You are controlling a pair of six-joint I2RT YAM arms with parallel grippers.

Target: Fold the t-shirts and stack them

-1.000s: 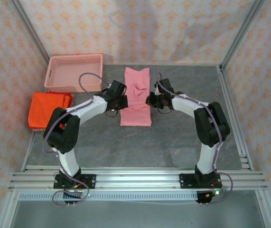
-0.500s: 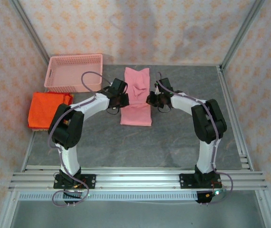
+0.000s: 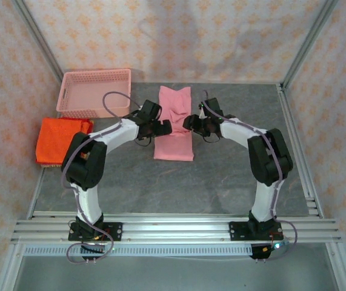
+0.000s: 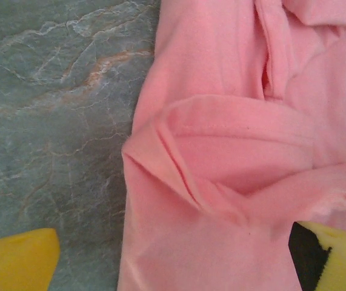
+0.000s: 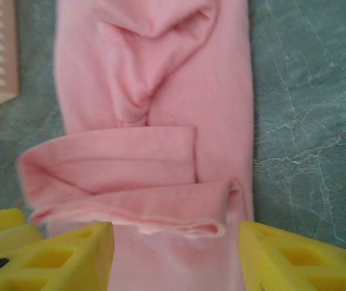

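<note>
Pink mesh basket [image 3: 76, 108] sits at the far left of the table [image 3: 233, 176]. Its mesh floor is visible from wall to wall in the top view. No cloth hangs over the rim.

The orange-red t-shirts [image 3: 60, 140] are in a flat folded pile on the table, just in front of the basket and outside it. They're right by the left arm's elbow, but well apart from the right arm.

The pink t-shirt [image 3: 174, 144] lies mid-table as a long narrow strip running near to far, just right of the basket. Its far half is rumpled, with a loose fold doubled back across the strip.

The left gripper [image 3: 165, 127] is over the strip's left edge. Its jaws are wide: in the wrist view one yellow fingertip [image 4: 15, 260] is over bare table and the other is at the far side of the cloth. It grips nothing.

The right gripper [image 3: 188, 123] is over the strip's right edge, facing the left one. Its jaws are parted about halfway, and its yellow fingers [image 5: 69, 264] straddle the doubled-back fold. The cloth lies loose between them and isn't pinched. A corner of the basket shows at the top left of the right wrist view, beside the shirt.
</note>
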